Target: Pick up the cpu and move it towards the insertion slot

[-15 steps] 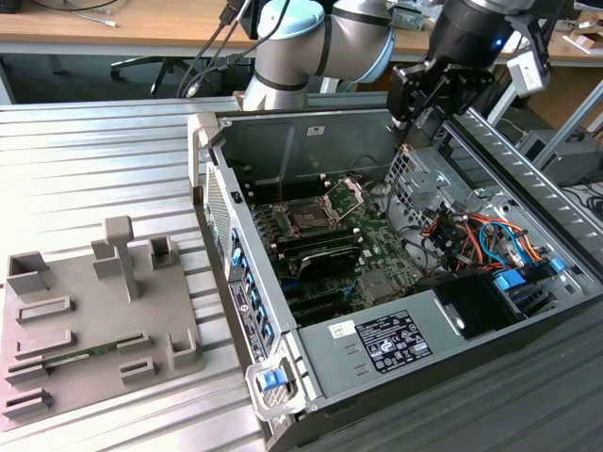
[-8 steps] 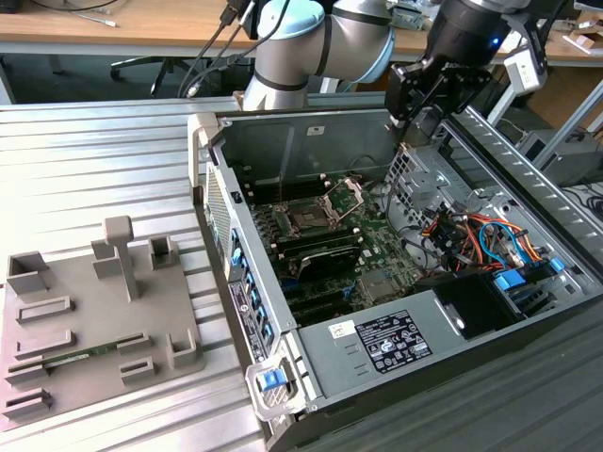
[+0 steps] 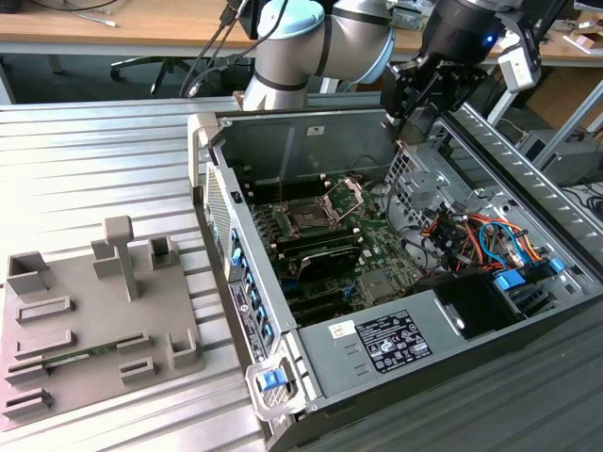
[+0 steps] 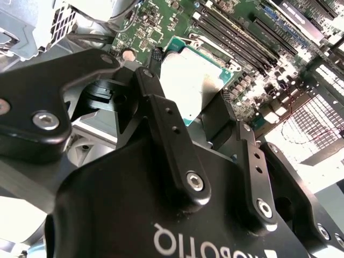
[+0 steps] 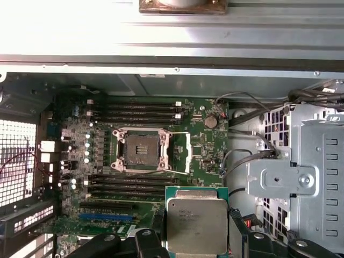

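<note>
Jaws closed on the cpu [image 5: 196, 224]: in the first wrist view the black fingers [image 5: 148, 242] sit against opposite edges of the square chip, its silvery lid facing the camera and a green rim showing around it. In the second wrist view the same chip [image 4: 191, 80] appears pale between the two black finger links, with the gripper [image 4: 196, 115] body in the foreground.

Going from the exterior view's left: a grey plastic tray [image 3: 57, 363] with raised holders lies on the ribbed metal worktop [image 3: 94, 169], near its front edge and just beside the open computer case [image 3: 377, 344]. Inside the case, the green motherboard [image 3: 372, 250] lies flat on the floor. The insertion slot [image 3: 309, 219] sits toward the board's far left part, its dark centre exposed and its shiny hinged frame [image 3: 345, 196] tilted up behind it. Long black memory slots [image 3: 320, 252] run alongside it. Further right, the gripper [image 3: 412, 121] hangs above the case's back wall, up and to the right of the socket, well apart from it. Orange and blue cables [image 3: 480, 240] cluster near the case's right side.

In the first wrist view the socket [image 5: 141, 151] lies open beyond the held chip.
</note>
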You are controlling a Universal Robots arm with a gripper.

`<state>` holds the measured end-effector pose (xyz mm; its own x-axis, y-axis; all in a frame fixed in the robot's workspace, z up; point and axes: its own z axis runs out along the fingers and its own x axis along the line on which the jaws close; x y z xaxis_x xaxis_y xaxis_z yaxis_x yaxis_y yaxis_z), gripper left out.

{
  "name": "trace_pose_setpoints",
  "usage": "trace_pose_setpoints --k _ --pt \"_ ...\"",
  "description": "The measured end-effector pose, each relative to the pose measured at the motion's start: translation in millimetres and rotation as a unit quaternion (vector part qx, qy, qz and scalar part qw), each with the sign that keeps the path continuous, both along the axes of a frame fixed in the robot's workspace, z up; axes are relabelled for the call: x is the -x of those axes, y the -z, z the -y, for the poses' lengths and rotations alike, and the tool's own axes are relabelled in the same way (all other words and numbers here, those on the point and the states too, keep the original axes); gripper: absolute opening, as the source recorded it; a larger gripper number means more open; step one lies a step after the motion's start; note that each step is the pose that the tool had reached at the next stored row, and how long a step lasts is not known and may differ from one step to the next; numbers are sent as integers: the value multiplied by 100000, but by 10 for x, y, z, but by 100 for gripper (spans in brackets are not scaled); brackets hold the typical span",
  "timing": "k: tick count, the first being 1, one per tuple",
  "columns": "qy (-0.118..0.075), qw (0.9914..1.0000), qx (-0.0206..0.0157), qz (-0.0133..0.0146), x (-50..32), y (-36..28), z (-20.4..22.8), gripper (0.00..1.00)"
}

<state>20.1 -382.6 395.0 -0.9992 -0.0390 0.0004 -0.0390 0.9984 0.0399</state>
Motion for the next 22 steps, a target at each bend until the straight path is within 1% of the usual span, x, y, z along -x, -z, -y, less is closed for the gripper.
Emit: trace_pose_setpoints --k 12,17,22 --pt "0 100000 2 -1 31 12 -71 55" --pt "-5 100000 1 -1 46 27 -123 55" --pt "-3 100000 1 0 48 45 -145 55"
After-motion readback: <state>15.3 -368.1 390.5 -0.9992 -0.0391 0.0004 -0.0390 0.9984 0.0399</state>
